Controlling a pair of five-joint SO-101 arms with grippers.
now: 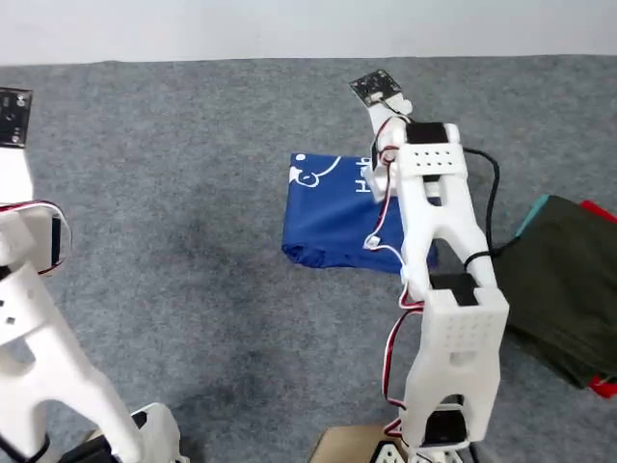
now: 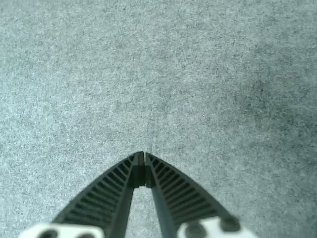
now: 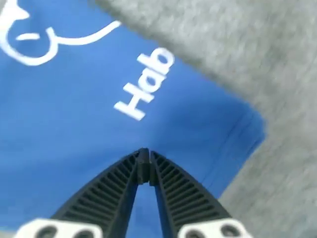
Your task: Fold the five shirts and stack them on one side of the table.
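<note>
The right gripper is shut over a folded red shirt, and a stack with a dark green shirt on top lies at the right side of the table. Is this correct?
Not fully: the right wrist view shows a blue shirt, not a red one, under the right gripper. The gripper is shut, and the dark green shirt tops a stack at the table's right side.

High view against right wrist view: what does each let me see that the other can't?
The high view gives both white arms, the left arm over the bare grey table and the right arm over the blue shirt, plus a stack of folded shirts at the table's edge, dark on top. The right wrist view gives the right gripper close up, its ribbed fingers shut tip to tip. Both share the blue shirt with white print and the grey table.
</note>
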